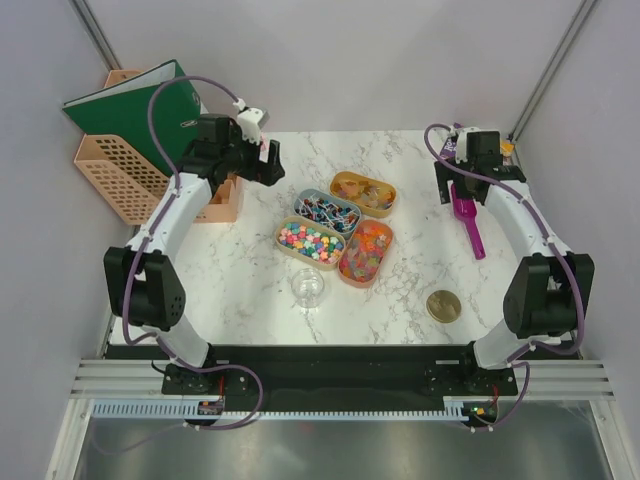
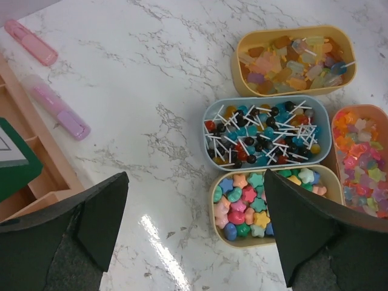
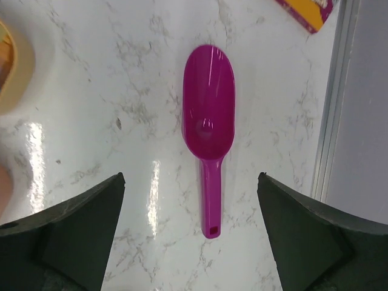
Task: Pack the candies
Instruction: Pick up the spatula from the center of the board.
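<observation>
The candies lie in four oval trays mid-table: multicoloured star sweets (image 1: 308, 241) (image 2: 248, 203), lollipops in a blue tray (image 1: 328, 212) (image 2: 264, 133), orange-pink gummies (image 1: 366, 251) (image 2: 364, 160) and pale jellies in a yellow tray (image 1: 363, 192) (image 2: 294, 60). A magenta scoop (image 1: 468, 218) (image 3: 209, 115) lies empty on the marble at the right. My left gripper (image 1: 268, 165) (image 2: 196, 173) is open and empty above the table, left of the trays. My right gripper (image 1: 450, 185) (image 3: 191, 177) is open and empty above the scoop's handle.
A clear cup (image 1: 308, 287) stands in front of the trays. A round gold lid (image 1: 444, 306) lies at the near right. A green binder (image 1: 135, 112), a peach basket (image 1: 115, 180) and a wooden organiser (image 2: 24, 182) stand at the far left. Two pink markers (image 2: 57, 106) lie nearby.
</observation>
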{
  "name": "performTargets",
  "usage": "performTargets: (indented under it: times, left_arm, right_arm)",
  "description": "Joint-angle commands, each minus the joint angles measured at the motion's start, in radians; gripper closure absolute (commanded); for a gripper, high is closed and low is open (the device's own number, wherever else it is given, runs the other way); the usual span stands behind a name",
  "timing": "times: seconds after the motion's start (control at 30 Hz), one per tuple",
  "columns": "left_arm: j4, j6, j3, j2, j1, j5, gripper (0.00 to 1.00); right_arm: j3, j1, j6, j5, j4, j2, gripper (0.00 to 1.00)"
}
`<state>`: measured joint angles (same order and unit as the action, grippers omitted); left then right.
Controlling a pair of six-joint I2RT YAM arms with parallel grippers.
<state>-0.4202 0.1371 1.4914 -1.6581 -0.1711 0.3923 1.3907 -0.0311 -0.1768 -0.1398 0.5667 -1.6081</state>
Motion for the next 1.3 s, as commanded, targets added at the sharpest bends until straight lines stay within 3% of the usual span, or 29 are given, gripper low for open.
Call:
performTargets:
  times: [0.0,0.13,0.17,0.43,0.63,0.8,1.0,1.13,1.27]
  left_arm:
    - [-0.029,0.081,0.092,-0.04,-0.051,-0.088,0.0]
    - [-0.101,0.197,0.177,-0.123,-0.162,-0.436,0.0]
    - [-0.123,0.193,0.196,-0.146,-0.175,-0.447,0.0]
    - [-0.161,0.101,0.187,-0.149,-0.177,-0.333,0.0]
    - [-0.186,0.111,0.156,-0.149,-0.179,-0.245,0.03]
    - [-0.196,0.13,0.168,-0.155,-0.177,-0.273,0.03]
    - [-0.203,0.133,0.21,-0.186,-0.179,-0.293,0.04]
    - [-0.201,0.128,0.219,-0.193,-0.179,-0.291,0.04]
    - [-0.203,0.128,0.216,-0.193,-0.177,-0.287,0.04]
  right_arm:
    - [-0.062,0.054,0.016,-0.058,-0.002,0.014,0.02]
    - [-0.132,0.198,-0.102,0.215,-0.039,0.022,0.02]
    - [-0.148,0.226,-0.125,0.224,-0.059,0.025,0.02]
    - [-0.229,0.247,-0.253,0.328,-0.128,-0.007,0.02]
    - [-0.3,0.264,-0.365,0.396,-0.18,-0.038,0.04]
    - [-0.272,0.296,-0.36,0.427,-0.18,-0.098,0.16]
    - [-0.329,0.3,-0.391,0.421,-0.191,-0.098,0.21]
    - [-0.367,0.3,-0.405,0.42,-0.206,-0.095,0.3]
    - [-0.372,0.3,-0.417,0.425,-0.205,-0.115,0.52]
